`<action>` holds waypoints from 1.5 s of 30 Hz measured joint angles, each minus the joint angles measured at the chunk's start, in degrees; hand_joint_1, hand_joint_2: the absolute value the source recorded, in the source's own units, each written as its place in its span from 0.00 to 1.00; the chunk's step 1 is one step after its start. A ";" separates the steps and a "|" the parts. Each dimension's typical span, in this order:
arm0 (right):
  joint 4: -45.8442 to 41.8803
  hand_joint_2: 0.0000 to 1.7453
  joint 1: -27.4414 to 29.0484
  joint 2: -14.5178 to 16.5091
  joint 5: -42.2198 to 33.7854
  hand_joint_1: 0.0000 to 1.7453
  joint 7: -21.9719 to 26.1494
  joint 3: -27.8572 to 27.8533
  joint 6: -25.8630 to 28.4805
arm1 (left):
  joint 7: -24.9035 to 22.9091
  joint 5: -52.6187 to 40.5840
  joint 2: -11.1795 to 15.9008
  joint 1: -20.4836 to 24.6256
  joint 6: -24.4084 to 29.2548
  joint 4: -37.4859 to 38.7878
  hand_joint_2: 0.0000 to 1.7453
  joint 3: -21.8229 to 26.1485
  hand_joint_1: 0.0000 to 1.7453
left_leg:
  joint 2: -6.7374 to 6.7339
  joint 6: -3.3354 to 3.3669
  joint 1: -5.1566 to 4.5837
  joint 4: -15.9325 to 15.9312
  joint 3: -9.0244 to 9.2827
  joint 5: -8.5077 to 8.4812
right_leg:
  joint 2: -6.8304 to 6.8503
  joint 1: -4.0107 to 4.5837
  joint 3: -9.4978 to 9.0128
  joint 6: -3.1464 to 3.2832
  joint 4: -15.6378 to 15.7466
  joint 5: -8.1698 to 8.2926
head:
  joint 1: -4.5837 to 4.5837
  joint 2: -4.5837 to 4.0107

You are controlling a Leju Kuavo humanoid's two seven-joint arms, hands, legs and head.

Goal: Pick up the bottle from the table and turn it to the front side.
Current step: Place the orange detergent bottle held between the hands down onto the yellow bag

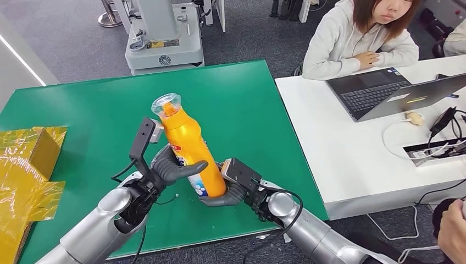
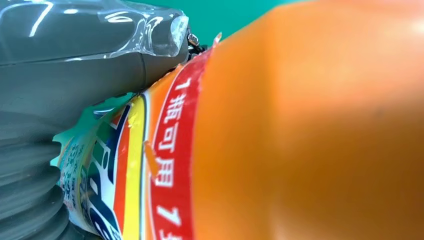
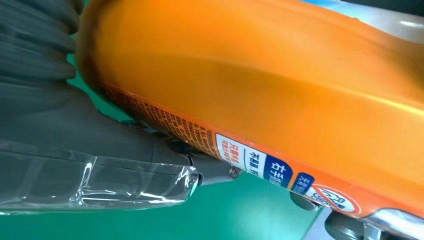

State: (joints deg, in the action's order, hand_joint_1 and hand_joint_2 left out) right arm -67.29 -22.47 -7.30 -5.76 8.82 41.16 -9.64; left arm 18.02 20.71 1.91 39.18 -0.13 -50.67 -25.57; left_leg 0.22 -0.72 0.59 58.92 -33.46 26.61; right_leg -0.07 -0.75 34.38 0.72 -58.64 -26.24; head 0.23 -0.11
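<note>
An orange bottle with a clear cap and a colourful label stands tilted above the green table, near its front edge. My left hand grips its lower body from the left, thumb across the label. My right hand cups the bottle's base from the right. The left wrist view shows the bottle with red-and-yellow label against my left hand's thumb. The right wrist view has the orange bottle lying across my right hand's thumb.
Yellow cardboard boxes sit at the table's left edge. A white desk with a laptop and cables adjoins on the right, where a person sits. Another person's hand is at the lower right. A robot base stands behind the table.
</note>
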 joint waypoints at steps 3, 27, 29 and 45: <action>-0.74 1.00 1.02 -0.08 0.88 0.00 0.28 -0.21 0.05 | 1.63 -3.07 0.14 0.00 3.01 -0.82 1.00 -0.37 0.87 | 0.00 0.00 0.00 0.00 0.00 0.00 | 0.00 0.00 -0.01 0.00 0.00 0.00 | 0.00 0.00; -6.43 1.00 9.52 -1.97 0.08 0.00 6.54 1.07 -1.75 | -1.44 -70.35 6.18 3.65 30.03 -0.59 1.00 -9.34 1.00 | -0.10 -0.01 0.02 -0.02 -0.01 0.00 | -0.08 0.02 0.02 0.01 -0.04 0.00 | 0.01 0.00; -6.79 1.00 10.05 -1.97 0.21 0.00 7.21 1.04 -1.77 | -3.00 -74.49 7.00 3.57 30.60 -0.42 1.00 -9.59 1.00 | -0.09 -0.01 0.02 -0.01 -0.02 0.00 | -0.07 0.02 0.01 0.01 -0.03 0.00 | 0.01 0.00; -10.29 1.00 16.00 -1.99 1.51 0.00 13.95 -2.54 -2.01 | -4.86 -99.80 20.36 9.97 20.64 -2.40 1.00 -11.94 1.00 | -0.25 -0.04 0.06 -0.03 -0.02 -0.02 | -0.21 0.06 0.12 0.10 -0.08 0.06 | -0.01 0.00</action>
State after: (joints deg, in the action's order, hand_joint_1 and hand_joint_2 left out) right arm -77.58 -6.47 -9.29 -4.26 22.77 38.61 -11.64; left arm 13.16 -79.09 22.27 49.15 20.51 -53.08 -37.52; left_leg -0.03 -0.75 0.65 58.89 -33.48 26.59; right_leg -0.28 -0.68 34.50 0.82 -58.72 -26.18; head 0.23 -0.11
